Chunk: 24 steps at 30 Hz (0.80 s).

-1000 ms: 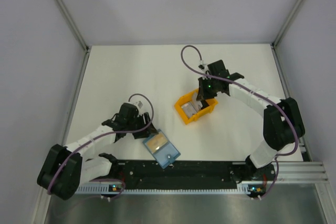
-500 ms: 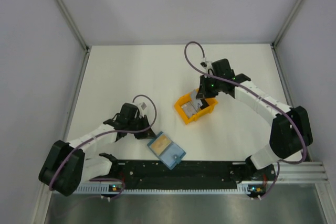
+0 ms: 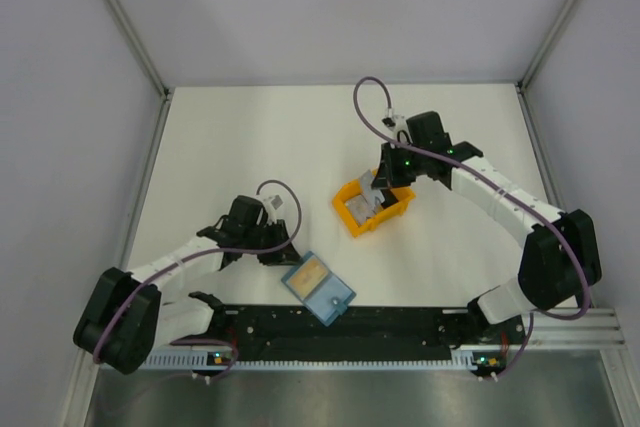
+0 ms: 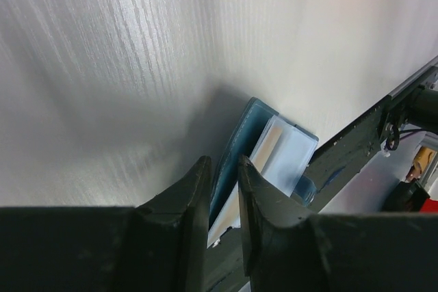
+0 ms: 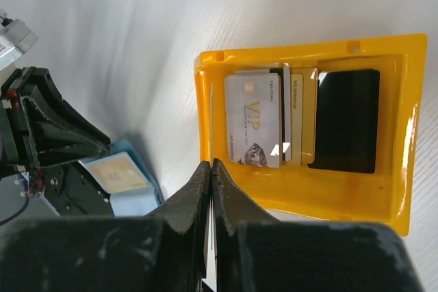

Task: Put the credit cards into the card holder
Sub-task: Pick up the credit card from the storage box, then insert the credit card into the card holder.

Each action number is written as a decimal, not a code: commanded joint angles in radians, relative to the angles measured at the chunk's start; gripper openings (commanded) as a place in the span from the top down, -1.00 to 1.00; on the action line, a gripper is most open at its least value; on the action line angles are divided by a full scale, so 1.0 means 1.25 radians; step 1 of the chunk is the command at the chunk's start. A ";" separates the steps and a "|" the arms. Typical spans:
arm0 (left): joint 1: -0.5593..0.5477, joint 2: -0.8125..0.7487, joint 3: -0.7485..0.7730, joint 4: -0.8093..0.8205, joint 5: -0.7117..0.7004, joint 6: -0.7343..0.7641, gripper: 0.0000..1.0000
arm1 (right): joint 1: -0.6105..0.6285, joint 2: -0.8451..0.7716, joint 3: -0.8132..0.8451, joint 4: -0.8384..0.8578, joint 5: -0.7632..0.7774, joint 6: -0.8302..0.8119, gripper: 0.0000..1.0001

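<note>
The teal-blue card holder [image 3: 320,289] lies open near the table's front edge, with a yellowish card in its clear pocket. My left gripper [image 3: 284,256] is closing on the holder's left edge; in the left wrist view the jaws [image 4: 224,165] straddle the blue flap [image 4: 241,143]. The credit cards [image 5: 253,120] lie in the orange tray [image 5: 207,111]: a pale VIP card, a yellowish card [image 5: 296,111] and a dark card [image 5: 344,121]. My right gripper [image 5: 211,163] is shut and empty above the tray's far rim, as the top view [image 3: 378,190] also shows.
The orange tray [image 3: 349,215] sits mid-table, right of centre. The black rail [image 3: 400,325] runs along the front edge just in front of the holder. White walls and aluminium posts enclose the table on three sides.
My left gripper has slid the holder a little toward the front edge and to the right. My right gripper has stayed over the tray, shifting only slightly.
</note>
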 commanded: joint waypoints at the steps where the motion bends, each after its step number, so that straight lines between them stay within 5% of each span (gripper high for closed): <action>1: -0.003 -0.019 -0.010 0.039 0.035 0.008 0.55 | 0.000 -0.033 -0.011 0.010 -0.025 0.000 1.00; 5: -0.003 -0.015 -0.010 0.054 0.049 0.011 1.00 | 0.001 -0.033 -0.010 0.014 -0.068 -0.011 1.00; 11: -0.003 0.014 0.045 0.041 0.026 0.025 1.00 | 0.006 -0.033 -0.026 0.034 -0.200 -0.061 1.00; 18: -0.001 -0.027 0.117 -0.049 -0.146 0.011 1.00 | 0.049 -0.035 -0.047 0.047 -0.235 -0.088 1.00; 24: 0.000 0.023 0.175 -0.029 -0.114 0.131 1.00 | 0.120 0.000 -0.043 0.069 -0.307 -0.190 1.00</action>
